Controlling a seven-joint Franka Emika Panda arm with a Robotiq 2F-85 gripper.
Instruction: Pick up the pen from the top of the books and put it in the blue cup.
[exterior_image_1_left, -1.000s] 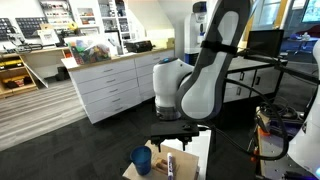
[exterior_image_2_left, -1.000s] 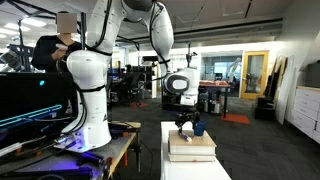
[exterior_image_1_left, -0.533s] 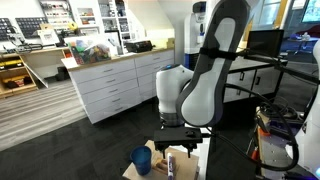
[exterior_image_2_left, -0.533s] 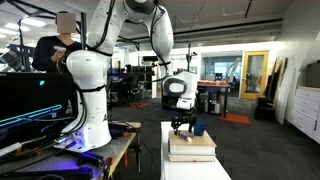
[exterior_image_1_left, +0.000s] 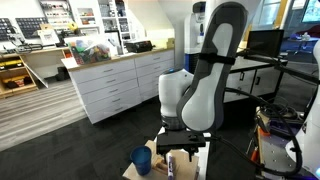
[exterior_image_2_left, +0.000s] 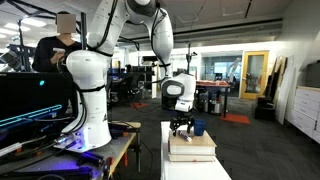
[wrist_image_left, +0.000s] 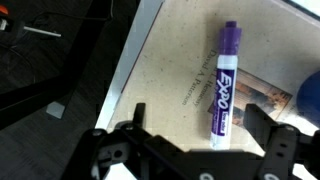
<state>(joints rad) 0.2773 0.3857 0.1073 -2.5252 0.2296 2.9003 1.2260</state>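
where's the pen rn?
Wrist view: the pen lies flat on the books, right of centre, with the blue cup beside it at the frame's right edge.

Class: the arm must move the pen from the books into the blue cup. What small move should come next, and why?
Probably lower straight down with the jaws open. In the wrist view the gripper hangs open above the pen, which lies flat on the books, roughly between the fingers and crosswise to their closing. Nothing is held yet; the blue cup stands close by.
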